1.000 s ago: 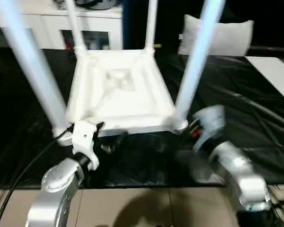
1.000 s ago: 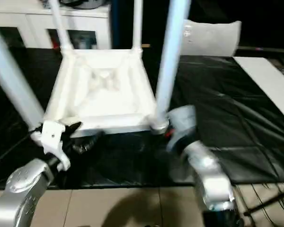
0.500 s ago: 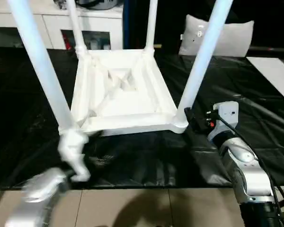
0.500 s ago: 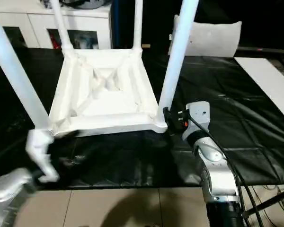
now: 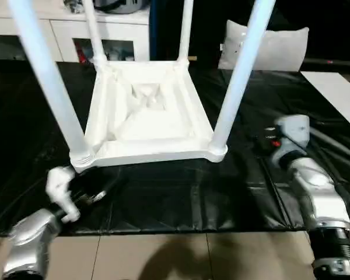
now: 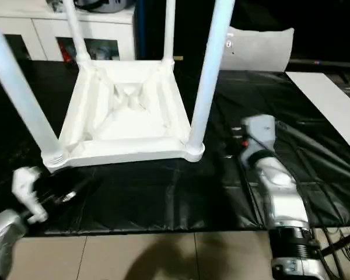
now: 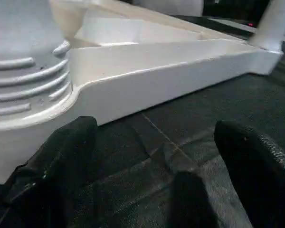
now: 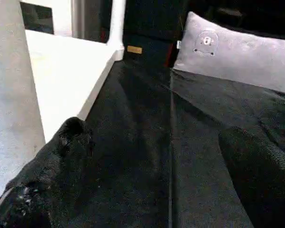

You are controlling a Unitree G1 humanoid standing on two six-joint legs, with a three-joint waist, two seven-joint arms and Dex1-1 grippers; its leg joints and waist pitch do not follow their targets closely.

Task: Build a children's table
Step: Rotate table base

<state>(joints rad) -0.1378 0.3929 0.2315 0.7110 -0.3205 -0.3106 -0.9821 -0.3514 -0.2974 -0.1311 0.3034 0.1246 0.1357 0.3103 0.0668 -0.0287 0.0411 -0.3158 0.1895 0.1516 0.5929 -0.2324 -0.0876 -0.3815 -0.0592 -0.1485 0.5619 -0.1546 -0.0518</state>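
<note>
The children's table (image 5: 149,116) lies upside down on the black-covered work table, its ribbed underside facing up. All four white legs stand in the corner sockets, with the near-left leg (image 5: 46,87) and near-right leg (image 5: 240,76) closest to me. My left gripper (image 5: 88,191) is open just in front of the near-left socket (image 7: 23,90), touching nothing. Its black fingers (image 7: 61,161) frame the top's near edge (image 7: 171,71). My right gripper (image 5: 262,143) is open a little to the right of the near-right socket, empty, with that leg (image 8: 12,95) beside one of its fingers (image 8: 61,152).
A grey-white pillow (image 5: 271,46) lies at the back right of the black cover. A white cabinet (image 5: 64,26) stands behind at the left. A white board (image 5: 338,87) lies at the far right. The work table's front edge (image 5: 175,232) meets tiled floor below.
Both arms have drawn back from the near corners of the children's table: the left one down and to the left, the right one out to the right. The table stays put.
</note>
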